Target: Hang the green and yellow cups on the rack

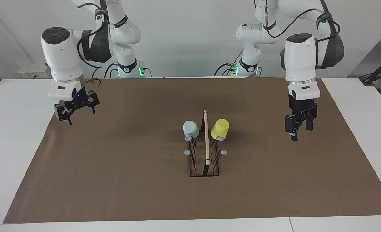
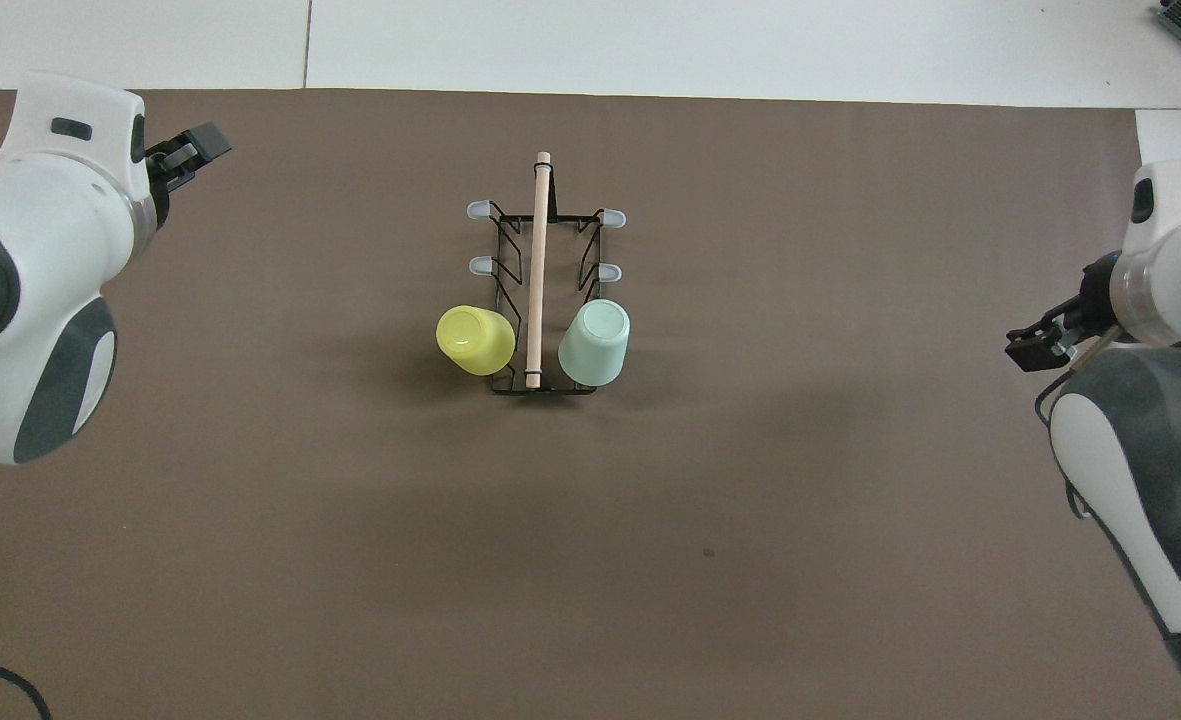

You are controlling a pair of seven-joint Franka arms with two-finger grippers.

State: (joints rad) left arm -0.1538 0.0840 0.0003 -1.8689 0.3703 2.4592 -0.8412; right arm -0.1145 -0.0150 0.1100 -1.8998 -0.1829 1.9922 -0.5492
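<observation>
My left claw [image 1: 299, 128] and right claw [image 1: 77, 109] hang parted and empty above the counter [image 1: 113, 161]; green cup [image 1: 190, 129] and yellow cup [image 1: 220, 128] sit on the rack [image 1: 205, 141].

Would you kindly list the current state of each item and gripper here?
Pale mint green plastic cup: upside down on a rack prong.
Bright lemon yellow plastic cup: upside down on a prong.
Black wire rack: upright, four prongs free.
Left gripper: empty, raised.
Right gripper: open, empty, raised.
</observation>
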